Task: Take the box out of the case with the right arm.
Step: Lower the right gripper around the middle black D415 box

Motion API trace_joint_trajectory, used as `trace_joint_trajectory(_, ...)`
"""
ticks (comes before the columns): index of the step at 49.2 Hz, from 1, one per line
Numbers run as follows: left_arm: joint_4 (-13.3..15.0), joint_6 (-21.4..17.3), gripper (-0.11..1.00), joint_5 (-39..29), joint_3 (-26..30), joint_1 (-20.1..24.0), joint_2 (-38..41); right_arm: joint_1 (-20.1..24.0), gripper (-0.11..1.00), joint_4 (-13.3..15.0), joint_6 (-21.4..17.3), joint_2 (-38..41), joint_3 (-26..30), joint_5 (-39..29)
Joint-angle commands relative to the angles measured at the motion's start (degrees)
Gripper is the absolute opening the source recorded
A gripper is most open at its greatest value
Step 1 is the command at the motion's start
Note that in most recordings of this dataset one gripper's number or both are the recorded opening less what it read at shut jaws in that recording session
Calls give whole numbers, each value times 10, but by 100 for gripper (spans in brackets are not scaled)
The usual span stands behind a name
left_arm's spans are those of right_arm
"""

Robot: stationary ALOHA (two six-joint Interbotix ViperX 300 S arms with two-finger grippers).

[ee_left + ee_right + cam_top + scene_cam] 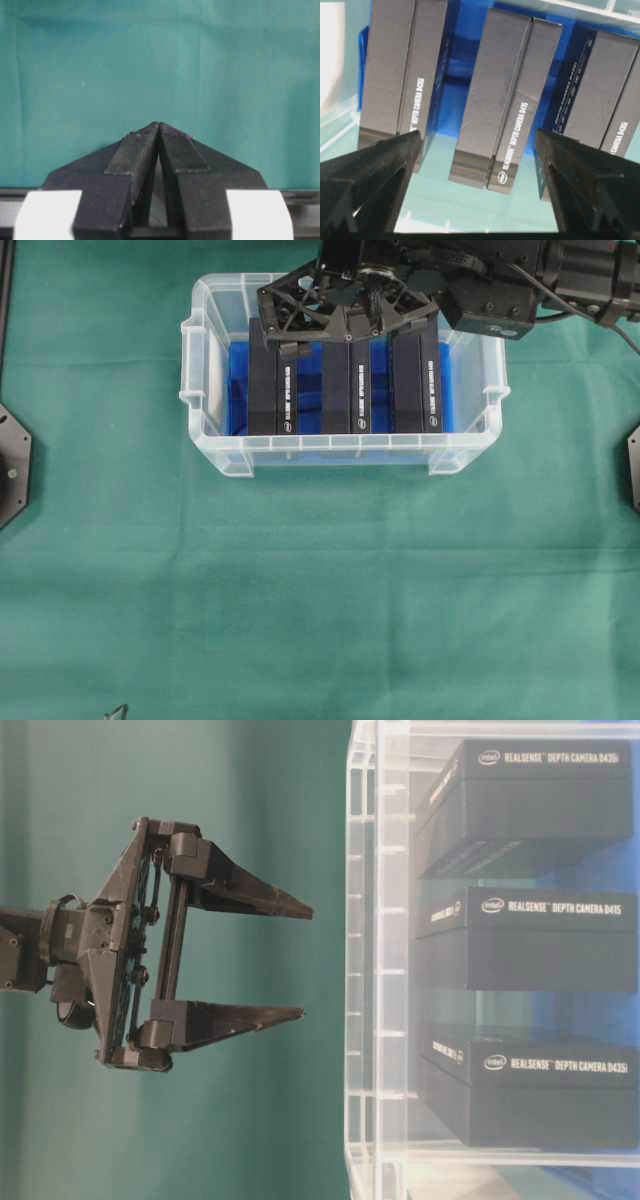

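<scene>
Three black boxes (350, 390) stand on edge, side by side in the case (215, 455) on the green table (320, 590) | right gripper (345, 308) above middle box, jaws spread wide, empty; pointing down | left gripper (159, 131) closed over bare cloth

Three boxes (347, 385) stand side by side in the case (210, 430), right tool (347, 312) above.
</scene>
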State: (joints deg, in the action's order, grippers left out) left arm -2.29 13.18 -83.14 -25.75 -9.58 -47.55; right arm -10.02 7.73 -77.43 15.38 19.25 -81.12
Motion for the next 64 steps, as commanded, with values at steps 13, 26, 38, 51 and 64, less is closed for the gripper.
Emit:
trace_joint_trajectory(13, -1, -1, 2, 2, 13, 2, 4, 1, 93, 3, 0, -11, -1, 1)
trace_joint_trajectory(26, -2, -1, 2, 2, 13, 2, 4, 1, 93, 3, 0, -11, -4, 2)
trace_joint_trajectory(38, -1, -1, 2, 1, 13, 2, 4, 0, 93, 3, 1, -11, -4, 2)
trace_joint_trajectory(51, -1, -1, 2, 1, 13, 2, 4, -1, 93, 4, 1, -11, -4, 1)
trace_joint_trajectory(64, -1, -1, 2, 2, 13, 2, 2, -1, 93, 11, 0, -11, -4, 1)
